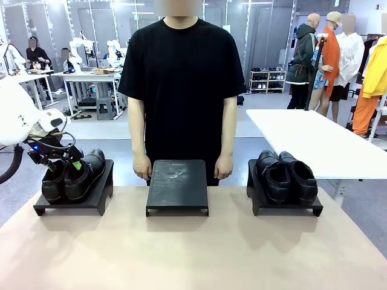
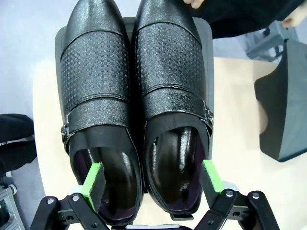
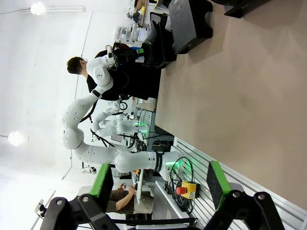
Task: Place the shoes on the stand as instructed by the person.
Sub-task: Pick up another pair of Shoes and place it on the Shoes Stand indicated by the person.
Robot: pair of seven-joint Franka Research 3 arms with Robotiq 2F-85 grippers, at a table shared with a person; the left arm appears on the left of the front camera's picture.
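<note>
We see the left pincer fully apart, lowered over the heel openings of the left pair of shoes on the left stand; 1 green pad sits inside 1 shoe's opening, the other pad beside its neighbour's outer edge. The right pincer stands apart, holding nothing, above the counter. The right pair of shoes rests on the right stand. The middle stand carries nothing, with the person behind it.

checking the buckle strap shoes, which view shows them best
The left wrist view: the buckle-strap shoes sit close, straps and openings clear, open left gripper straddling them. The front view shows them small, partly behind that gripper. The right wrist view: too distant to tell.
</note>
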